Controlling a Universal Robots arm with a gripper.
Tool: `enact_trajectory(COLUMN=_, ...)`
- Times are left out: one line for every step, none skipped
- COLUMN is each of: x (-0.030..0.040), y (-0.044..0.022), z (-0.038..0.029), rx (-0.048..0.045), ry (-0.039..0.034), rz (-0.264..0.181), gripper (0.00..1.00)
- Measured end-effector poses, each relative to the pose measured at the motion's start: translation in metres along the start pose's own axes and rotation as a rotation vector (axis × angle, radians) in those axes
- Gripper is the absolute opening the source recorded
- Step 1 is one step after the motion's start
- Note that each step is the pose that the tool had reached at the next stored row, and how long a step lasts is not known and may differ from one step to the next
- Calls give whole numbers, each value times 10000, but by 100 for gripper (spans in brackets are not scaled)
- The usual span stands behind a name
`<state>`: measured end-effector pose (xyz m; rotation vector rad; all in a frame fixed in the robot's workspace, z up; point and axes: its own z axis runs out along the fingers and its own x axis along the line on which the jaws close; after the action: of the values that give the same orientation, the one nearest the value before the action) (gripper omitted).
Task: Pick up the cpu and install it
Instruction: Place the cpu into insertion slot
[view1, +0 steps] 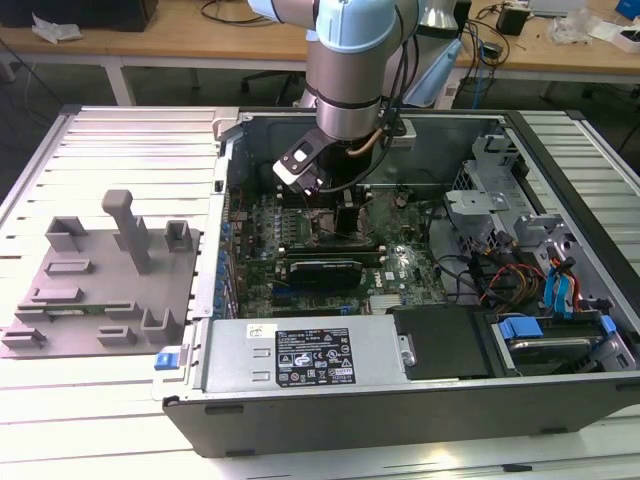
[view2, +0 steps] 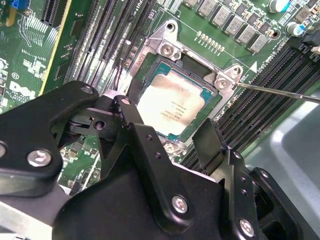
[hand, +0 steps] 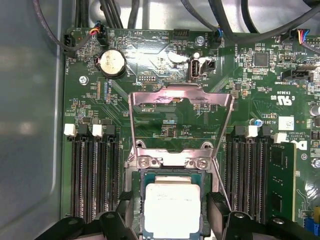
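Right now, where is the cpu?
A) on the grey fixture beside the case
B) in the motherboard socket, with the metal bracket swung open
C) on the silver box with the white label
B: the cpu lies inside the socket frame, and the metal bracket stands swung open.

I see an open computer case (view1: 400, 425) lying on a white slatted table (view1: 110, 140). A silver box (view1: 235, 350) with a white label sits along its near wall. A grey tray (view1: 95, 288) of plastic holders stands on the exterior view's left. A coin battery (hand: 111, 63) sits on the green board (hand: 90, 100).
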<state>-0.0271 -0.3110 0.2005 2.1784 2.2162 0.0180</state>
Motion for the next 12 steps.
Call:
enact_trajectory(x=0, y=0, z=-1, rx=0, ry=-1, rz=0, gripper=69)
enact_trajectory(x=0, y=0, z=-1, rx=1, ry=-1, rz=0, gripper=69)
enact_trajectory(x=0, y=0, z=-2, rx=1, ry=-1, rz=0, gripper=69)
enact_trajectory(x=0, y=0, z=-3, rx=1, ry=-2, rz=0, gripper=69)
enact_trajectory(x=-1, y=0, z=-10, rx=4, ry=-6, rz=0, gripper=69)
enact_trajectory(x=-1, y=0, z=-16, rx=3, ry=-4, rz=0, gripper=69)
enact_trajectory(x=-1, y=0, z=-17, rx=0, ry=-1, rz=0, gripper=69)
enact_trajectory(x=0, y=0, z=-16, rx=0, ry=0, rz=0, gripper=69)
enact_trajectory(x=0, y=0, z=-17, rx=0, ry=0, rz=0, gripper=69)
enact_trajectory(x=0, y=1, z=-17, rx=1, ry=-1, rz=0, gripper=69)
enact_trajectory(x=0, y=0, z=-18, rx=0, ry=-1, rz=0, gripper=69)
enact_trajectory(x=-1, y=0, z=-18, rx=1, ry=-1, rz=0, gripper=69)
